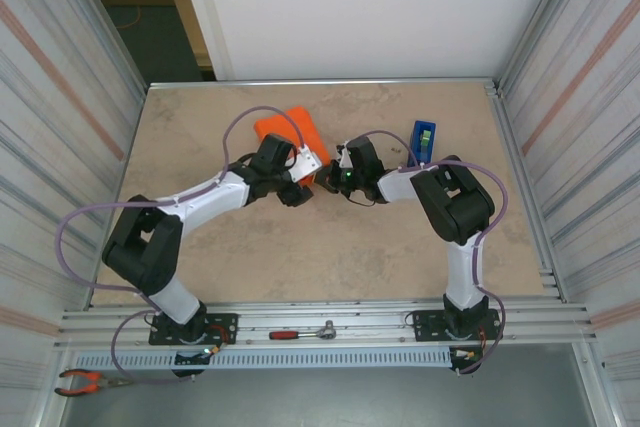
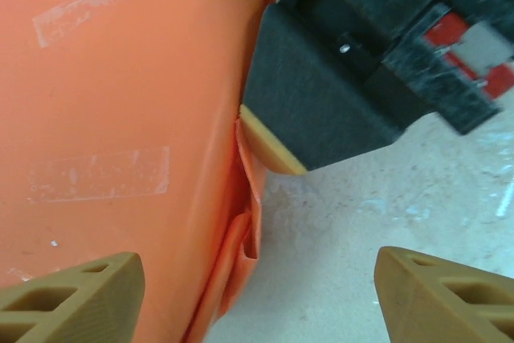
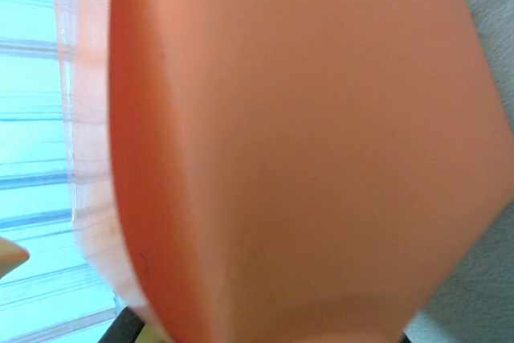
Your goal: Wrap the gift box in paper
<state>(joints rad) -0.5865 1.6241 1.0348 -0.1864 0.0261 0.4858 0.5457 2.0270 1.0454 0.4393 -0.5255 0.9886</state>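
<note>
The paper (image 1: pixel 286 129) is bright orange and folded into a flat package at the back middle of the table; the gift box is hidden inside it. Clear tape strips (image 2: pixel 100 173) lie on the paper (image 2: pixel 120 118). A loose folded flap (image 2: pixel 241 247) stands out along its side edge. My left gripper (image 2: pixel 257 272) hovers open over that edge, with one tan finger (image 2: pixel 80 295) above the paper and the other above bare table. My right gripper (image 2: pixel 271 144) is shut, its tan tip against the package's side. Orange paper (image 3: pixel 305 142) is very close in the right wrist view.
A blue tape dispenser (image 1: pixel 424 139) stands right of the package, behind the right arm. A red-handled tool (image 1: pixel 300 332) lies on the front rail and pliers (image 1: pixel 85 381) at the front left. Corrugated walls flank the table (image 1: pixel 330 247).
</note>
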